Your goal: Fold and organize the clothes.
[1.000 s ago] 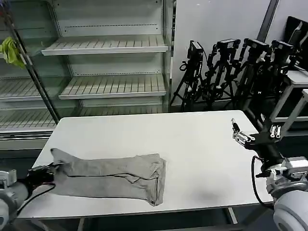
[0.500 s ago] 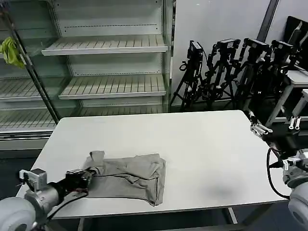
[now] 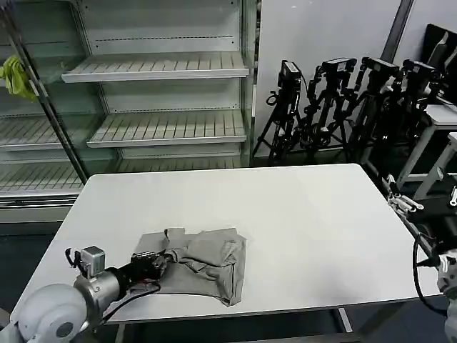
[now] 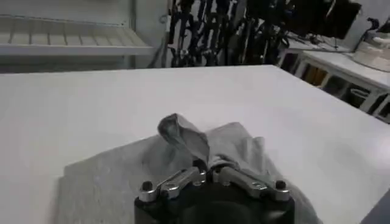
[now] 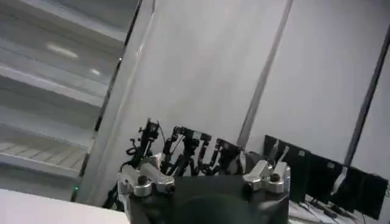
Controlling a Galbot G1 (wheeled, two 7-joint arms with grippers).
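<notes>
The white table (image 3: pixel 300 229) is taken as the landmark. On its near-left part, close to the front edge, the grey T-shirt (image 3: pixel 207 261) is laid as a bunched, partly folded strip, its long axis running along that front edge. At the strip's left end the left gripper (image 3: pixel 158 259) is held low over the tabletop, clamped on a raised flap of the cloth; in the left wrist view this flap (image 4: pixel 186 137) is seen pinched between the closed fingertips (image 4: pixel 210 171), with the rest of the shirt spread ahead of them towards the table's middle. The bulk of the garment is thus placed to the right of this gripper, along the shirt's own length, so a fold carried rightward over the strip is judged the likely move. The right gripper (image 3: pixel 401 203) is parked off the table's right edge, well apart from the shirt; it is open.
</notes>
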